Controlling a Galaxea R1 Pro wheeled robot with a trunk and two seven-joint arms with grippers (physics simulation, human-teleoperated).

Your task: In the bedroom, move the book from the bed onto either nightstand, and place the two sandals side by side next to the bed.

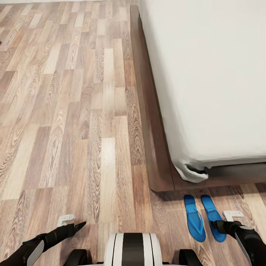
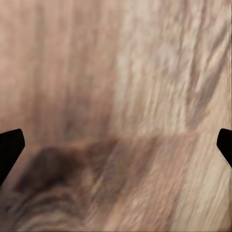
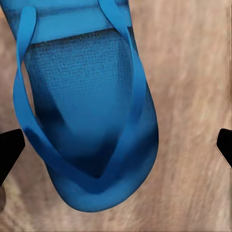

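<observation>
Wood-plank laminate floor (image 1: 74, 111) in mixed brown and tan tones, pale glossy sheen, even light

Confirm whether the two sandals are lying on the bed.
No: both sandals lie side by side on the floor just off the bed's corner.

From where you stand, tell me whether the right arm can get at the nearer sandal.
Probably yes: the right gripper hangs just above the sandal, jaws wide, with nothing between them.

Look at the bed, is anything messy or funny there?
Yes, a little: the white sheet is crumpled at the bed's near corner, hanging over the brown frame. The two blue sandals lie neatly side by side on the floor.
</observation>
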